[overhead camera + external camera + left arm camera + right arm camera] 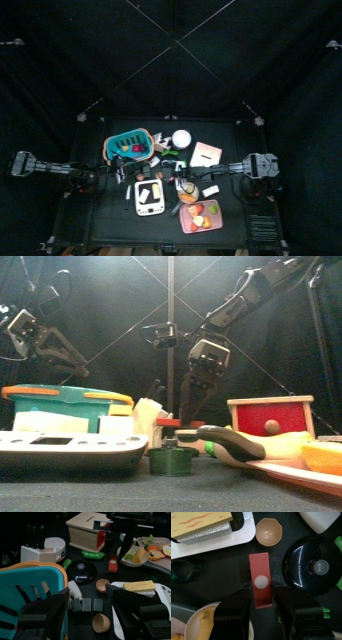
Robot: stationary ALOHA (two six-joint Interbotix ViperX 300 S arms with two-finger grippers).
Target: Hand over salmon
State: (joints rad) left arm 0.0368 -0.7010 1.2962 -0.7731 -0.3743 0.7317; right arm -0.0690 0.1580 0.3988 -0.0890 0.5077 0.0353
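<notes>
Salmon slice [262, 579], a red strip with a white dot, is held up off the worktop [231, 577]. To the left, the left pincer [90, 614] hangs released, probably waiting to receive. The right pincer [262, 594], jaws part shut, grips the strip's end.

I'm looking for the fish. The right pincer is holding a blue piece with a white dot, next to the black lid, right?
Not quite: it is red, not blue. The right pincer is holding a red piece with a white dot, next to the black lid. The right wrist view shows it.
</notes>
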